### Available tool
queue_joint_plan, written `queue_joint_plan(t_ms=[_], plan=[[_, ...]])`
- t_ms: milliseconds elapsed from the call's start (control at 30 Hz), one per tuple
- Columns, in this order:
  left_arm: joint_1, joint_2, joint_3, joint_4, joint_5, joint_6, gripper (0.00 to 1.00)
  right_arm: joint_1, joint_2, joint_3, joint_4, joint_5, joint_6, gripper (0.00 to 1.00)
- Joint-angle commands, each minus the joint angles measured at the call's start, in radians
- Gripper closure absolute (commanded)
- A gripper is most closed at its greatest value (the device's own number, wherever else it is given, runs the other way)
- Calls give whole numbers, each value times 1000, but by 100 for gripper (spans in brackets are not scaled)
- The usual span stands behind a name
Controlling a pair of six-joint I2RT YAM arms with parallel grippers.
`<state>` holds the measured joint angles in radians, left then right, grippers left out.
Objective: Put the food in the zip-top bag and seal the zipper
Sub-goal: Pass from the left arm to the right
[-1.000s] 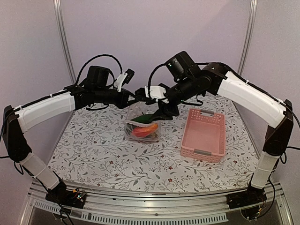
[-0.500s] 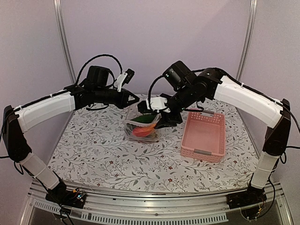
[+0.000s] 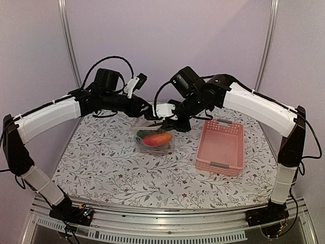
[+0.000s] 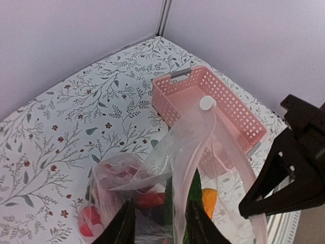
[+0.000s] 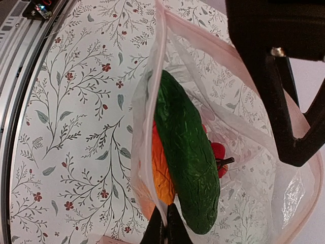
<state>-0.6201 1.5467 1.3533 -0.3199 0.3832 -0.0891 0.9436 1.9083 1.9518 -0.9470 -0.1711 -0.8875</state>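
The clear zip-top bag [image 3: 155, 141] lies on the flowered table with the food inside: a green cucumber [image 5: 188, 152], an orange-red pepper [image 5: 163, 173] and red fruits [image 5: 218, 152]. My right gripper [image 5: 166, 216] is shut on the bag's mouth edge, right at the zipper strip [image 5: 158, 96]. In the top view it sits at the bag's far side [image 3: 170, 123]. My left gripper [image 4: 160, 206] stands open, its fingers either side of the raised mouth strip without pinching it. A white slider [image 4: 206, 103] sits on that strip.
A pink slotted basket [image 3: 223, 162] stands to the right of the bag, with nothing in it. The table's back wall and corner post are close behind both grippers. The left gripper's black fingers [image 5: 284, 117] hang just beyond the bag in the right wrist view.
My right gripper moved down onto the bag's mouth and shut on its edge. My left gripper opened and let go of the bag. The bag stayed in place on the table.
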Motion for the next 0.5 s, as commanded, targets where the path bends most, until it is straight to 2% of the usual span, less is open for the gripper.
queue_joint_plan(t_ms=[0,100,167,333,467], plan=[[-98,-78,78,-115,-157,121,53,10,-64,56,6,-64,0,100],[-186,-201,12,-104,-253,179,40,11,-93,52,-15,-88,-2,100],[-217,-253,-18,-126,-262,184,36,11,-108,25,-20,-90,-4,100],[-271,-310,-45,-262,-239,210,38,11,-130,2,-25,-102,6,100],[-289,-328,-73,-300,-166,239,42,10,-144,3,-22,-115,12,100]])
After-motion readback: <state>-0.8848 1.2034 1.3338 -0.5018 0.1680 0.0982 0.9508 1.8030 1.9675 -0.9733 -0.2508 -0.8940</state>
